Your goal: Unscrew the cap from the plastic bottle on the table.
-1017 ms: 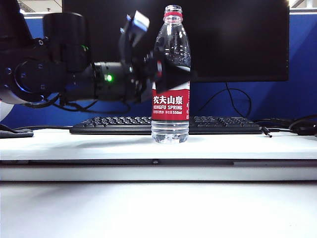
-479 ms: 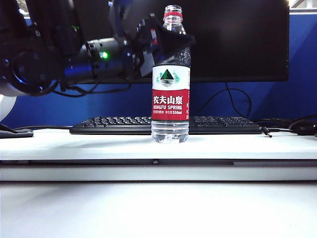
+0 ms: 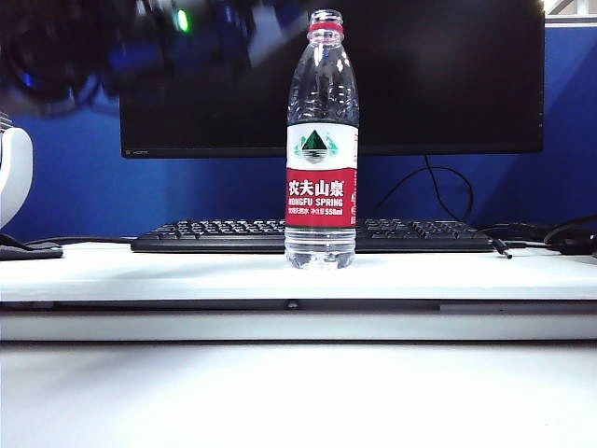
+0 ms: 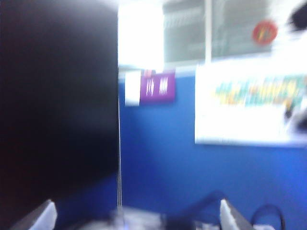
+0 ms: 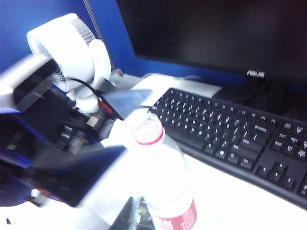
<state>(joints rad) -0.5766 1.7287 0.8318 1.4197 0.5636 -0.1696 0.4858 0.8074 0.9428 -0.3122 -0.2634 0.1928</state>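
Note:
The plastic bottle (image 3: 321, 187) stands upright on the white table (image 3: 466, 273), with its red-and-white label facing the exterior view. Its neck (image 3: 326, 17) is bare above the thin red ring; the cap is out of view. My left arm (image 3: 140, 37) is a dark blur at the upper left, above and clear of the bottle. The left gripper (image 4: 136, 218) is open and empty. In the right wrist view the bottle (image 5: 163, 177) is seen from above. My right gripper (image 5: 137, 216) is shut well above it, with nothing visible between its fingers.
A black keyboard (image 3: 215, 233) lies right behind the bottle, and a large dark monitor (image 3: 420, 75) stands behind that. A white round device (image 5: 72, 48) sits at the far left of the table. Cables (image 3: 569, 238) lie at the right end.
My left arm has risen from beside the bottle's shoulder to the top left, away from the bottle. The bottle has not moved.

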